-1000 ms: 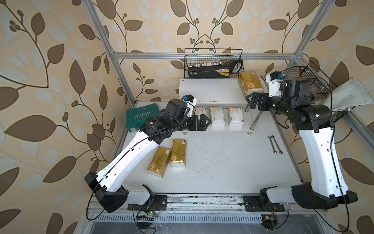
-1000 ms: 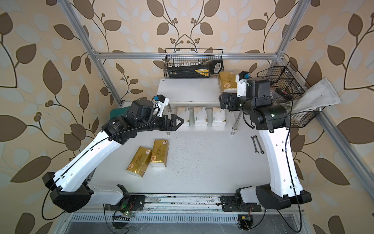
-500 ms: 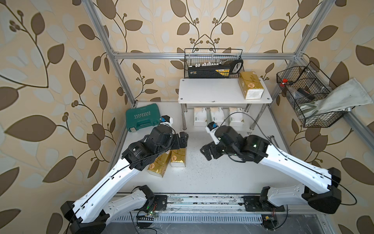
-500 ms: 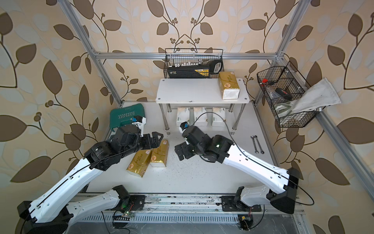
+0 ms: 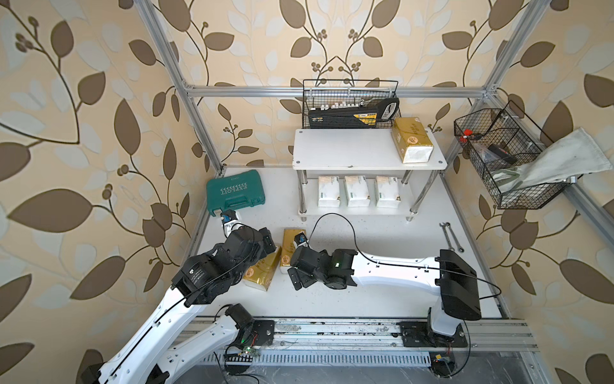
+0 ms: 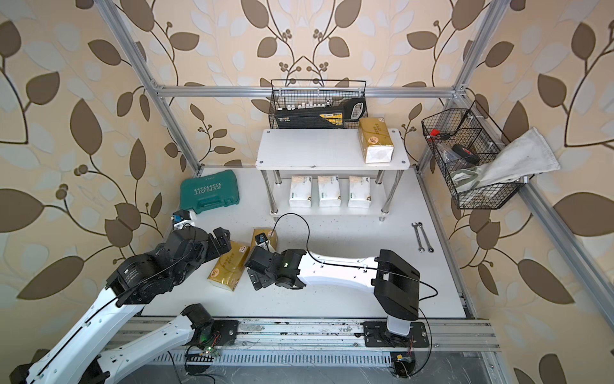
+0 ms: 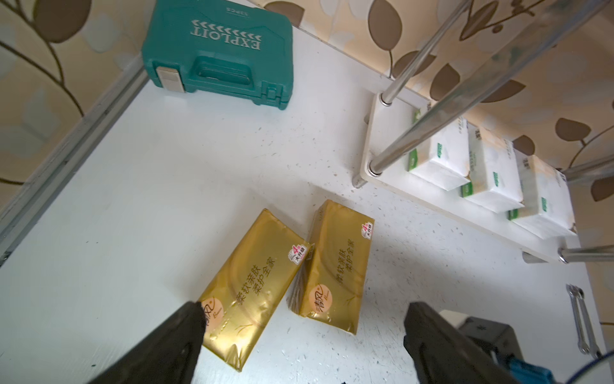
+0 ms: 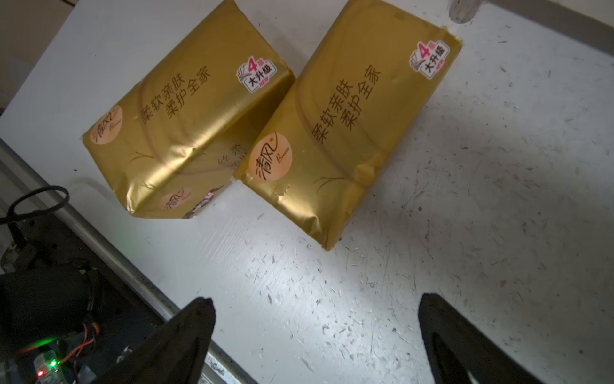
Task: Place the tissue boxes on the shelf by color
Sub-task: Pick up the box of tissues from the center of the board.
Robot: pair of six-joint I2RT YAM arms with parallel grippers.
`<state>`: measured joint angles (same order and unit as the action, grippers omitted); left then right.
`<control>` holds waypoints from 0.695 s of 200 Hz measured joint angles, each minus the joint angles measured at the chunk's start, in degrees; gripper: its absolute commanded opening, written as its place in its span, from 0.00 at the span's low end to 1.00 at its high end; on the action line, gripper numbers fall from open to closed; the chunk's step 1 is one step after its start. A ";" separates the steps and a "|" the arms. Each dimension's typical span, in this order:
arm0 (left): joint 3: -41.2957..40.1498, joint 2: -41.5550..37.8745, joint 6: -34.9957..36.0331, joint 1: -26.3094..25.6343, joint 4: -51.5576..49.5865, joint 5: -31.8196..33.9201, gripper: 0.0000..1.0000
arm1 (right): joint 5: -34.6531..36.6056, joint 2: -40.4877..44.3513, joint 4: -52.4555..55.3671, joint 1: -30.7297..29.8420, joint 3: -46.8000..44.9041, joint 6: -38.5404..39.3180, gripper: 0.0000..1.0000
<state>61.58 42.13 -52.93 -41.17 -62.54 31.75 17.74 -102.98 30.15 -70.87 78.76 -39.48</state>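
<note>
Two gold tissue boxes lie side by side on the table, one (image 5: 259, 274) tilted, the other (image 5: 289, 241) beside it. My left gripper (image 7: 304, 307) hovers open over the near end of the tilted pack (image 7: 255, 282), its fingers spanning both packs. My right gripper (image 8: 315, 301) is open over bare table, just short of the second pack (image 8: 349, 133). On the shelf (image 5: 349, 151), a third gold box (image 5: 412, 143) rests at the right end of the top board. Three white boxes (image 5: 355, 191) stand in a row on the lower board.
A teal tool case (image 5: 236, 192) lies at the back left of the table. One black wire basket (image 5: 350, 103) hangs behind the shelf and another (image 5: 508, 159), holding a cloth, hangs on the right. Two wrenches (image 5: 452, 236) lie at the right.
Both arms have left the shelf and swung down to the front left, over the two gold packs. The gold box on the top board stays where the right gripper was.
</note>
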 measured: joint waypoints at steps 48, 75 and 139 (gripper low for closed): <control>2.03 0.33 -1.20 0.00 -2.12 1.40 0.99 | 2.01 -7.21 -2.43 0.00 9.09 -0.57 0.99; 2.16 0.74 -1.18 0.00 -2.08 1.11 0.99 | 2.99 -11.47 -2.56 0.20 12.28 -0.61 0.99; 2.16 0.61 -1.18 0.00 -1.11 0.33 0.99 | 5.07 -15.63 -1.88 3.34 12.46 -1.90 0.99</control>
<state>63.75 42.74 -54.11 -41.17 -63.66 32.08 22.81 -118.61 28.27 -67.53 91.22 -41.39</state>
